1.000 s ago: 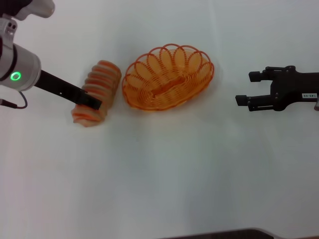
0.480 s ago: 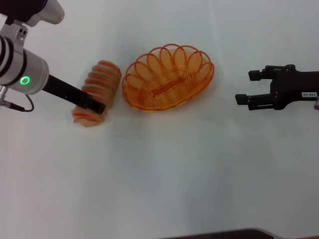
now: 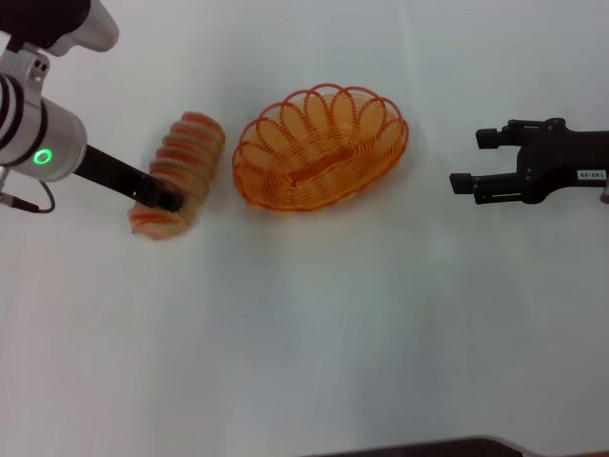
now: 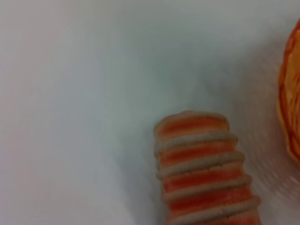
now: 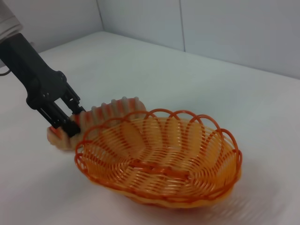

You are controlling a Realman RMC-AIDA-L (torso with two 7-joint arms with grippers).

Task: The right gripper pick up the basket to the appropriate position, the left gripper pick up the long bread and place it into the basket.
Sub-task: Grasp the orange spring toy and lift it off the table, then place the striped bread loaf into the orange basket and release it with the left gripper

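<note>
The long bread (image 3: 178,174), tan-orange with darker ridges, lies just left of the orange wire basket (image 3: 321,148) on the white table. My left gripper (image 3: 162,200) is closing on the bread's near end. The right wrist view shows its fingers (image 5: 60,117) closing on the loaf (image 5: 110,111) beside the basket (image 5: 159,159). The left wrist view shows the bread (image 4: 201,173) close up and the basket's rim (image 4: 290,108). My right gripper (image 3: 468,160) is open and empty, well to the right of the basket.
The white table (image 3: 314,333) stretches wide in front of the basket and bread. A dark edge (image 3: 428,446) shows at the very front. A pale wall (image 5: 211,28) stands behind the table.
My left gripper has shifted a little to the left and taken the bread with it, widening the gap to the basket. The basket and right gripper have barely moved.
</note>
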